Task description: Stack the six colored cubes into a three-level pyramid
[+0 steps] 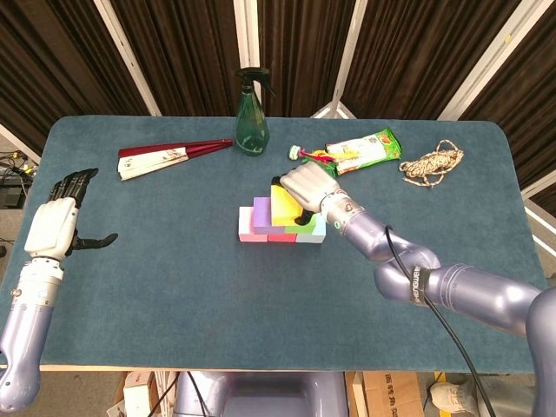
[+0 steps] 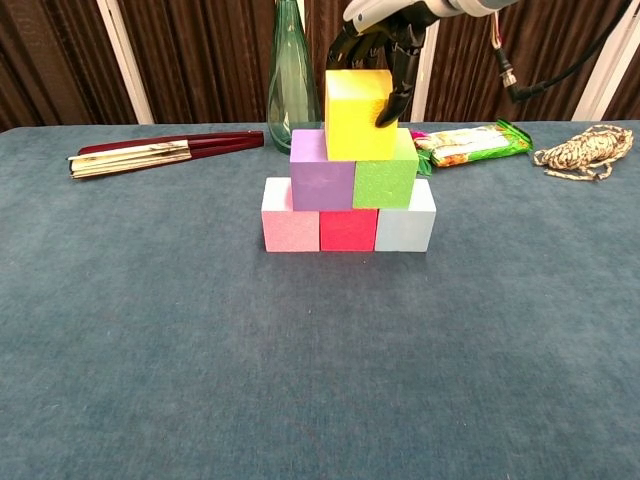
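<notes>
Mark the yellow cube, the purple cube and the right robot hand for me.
yellow cube (image 2: pixel 355 115), chest view, front face.
purple cube (image 2: pixel 320 182), chest view, front face.
right robot hand (image 1: pixel 306 185), head view, back of the hand.

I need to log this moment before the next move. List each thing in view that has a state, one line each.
yellow cube: on the purple and green cubes, held by the right hand.
purple cube: middle row, left.
green cube: middle row, right.
right hand: fingers on the yellow cube.
left hand: holds nothing, fingers apart.
fan: folded, lying flat.
spray bottle: upright.
</notes>
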Controlling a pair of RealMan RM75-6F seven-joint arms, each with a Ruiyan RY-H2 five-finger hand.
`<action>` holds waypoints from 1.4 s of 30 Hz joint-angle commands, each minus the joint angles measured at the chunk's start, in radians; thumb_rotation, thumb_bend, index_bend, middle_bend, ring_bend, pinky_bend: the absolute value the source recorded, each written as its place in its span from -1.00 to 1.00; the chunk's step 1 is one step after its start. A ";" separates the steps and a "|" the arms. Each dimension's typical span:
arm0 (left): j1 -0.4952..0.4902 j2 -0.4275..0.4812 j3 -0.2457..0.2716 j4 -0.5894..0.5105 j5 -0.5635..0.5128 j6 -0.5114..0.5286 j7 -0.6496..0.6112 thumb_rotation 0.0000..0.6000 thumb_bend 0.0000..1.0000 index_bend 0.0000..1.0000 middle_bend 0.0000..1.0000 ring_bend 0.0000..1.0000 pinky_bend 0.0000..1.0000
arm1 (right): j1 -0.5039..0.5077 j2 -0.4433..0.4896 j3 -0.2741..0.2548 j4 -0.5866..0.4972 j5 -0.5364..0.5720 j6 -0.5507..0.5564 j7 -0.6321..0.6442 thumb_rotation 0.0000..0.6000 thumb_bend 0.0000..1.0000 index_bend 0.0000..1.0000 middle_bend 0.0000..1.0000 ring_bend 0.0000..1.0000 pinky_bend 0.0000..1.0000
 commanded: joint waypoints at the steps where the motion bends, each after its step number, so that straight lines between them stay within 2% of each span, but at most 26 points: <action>1: 0.000 0.000 0.000 0.001 0.000 0.000 0.000 1.00 -0.65 -1.00 -0.91 -0.99 -0.99 | 0.006 -0.002 -0.006 -0.001 0.008 0.007 -0.006 1.00 -0.46 -0.52 -0.31 -0.41 -0.21; 9: 0.000 0.000 -0.002 0.002 -0.001 0.001 -0.002 1.00 -0.65 -1.00 -0.91 -0.99 -0.99 | 0.026 -0.002 -0.030 -0.004 0.035 0.018 -0.032 1.00 -0.46 -0.81 -0.45 -0.53 -0.23; 12: 0.000 0.000 -0.002 0.002 -0.001 0.003 -0.002 1.00 -0.65 -1.00 -0.91 -0.99 -0.99 | 0.037 0.000 -0.043 -0.008 0.053 0.019 -0.044 1.00 -0.46 -0.99 -0.59 -0.67 -0.27; 18: 0.001 0.002 -0.004 -0.001 -0.003 0.004 -0.004 1.00 -0.65 -1.00 -0.91 -0.99 -0.99 | 0.068 0.010 -0.074 -0.025 0.111 0.021 -0.070 1.00 -0.46 -1.00 -0.80 -0.78 -0.27; 23: 0.001 0.002 -0.005 0.000 -0.001 0.006 -0.006 1.00 -0.65 -1.00 -0.91 -0.99 -0.99 | 0.093 0.027 -0.099 -0.059 0.153 0.066 -0.106 1.00 -0.46 -1.00 -0.97 -0.85 -0.27; 33: 0.005 0.005 -0.008 -0.006 0.007 0.012 -0.016 1.00 -0.65 -1.00 -0.91 -0.99 -0.99 | 0.103 0.093 -0.120 -0.166 0.230 0.172 -0.155 1.00 -0.46 -1.00 -1.00 -0.97 -0.31; 37: 0.008 0.008 -0.007 -0.009 0.011 0.013 -0.022 1.00 -0.65 -1.00 -0.91 -0.99 -0.99 | 0.069 0.140 -0.133 -0.224 0.234 0.236 -0.159 1.00 -0.46 -1.00 -1.00 -0.99 -0.33; 42: 0.013 0.012 -0.008 -0.015 0.017 0.018 -0.028 1.00 -0.65 -1.00 -0.91 -0.99 -0.99 | -0.026 0.235 -0.143 -0.325 0.212 0.336 -0.113 1.00 -0.46 -1.00 -1.00 -1.00 -0.44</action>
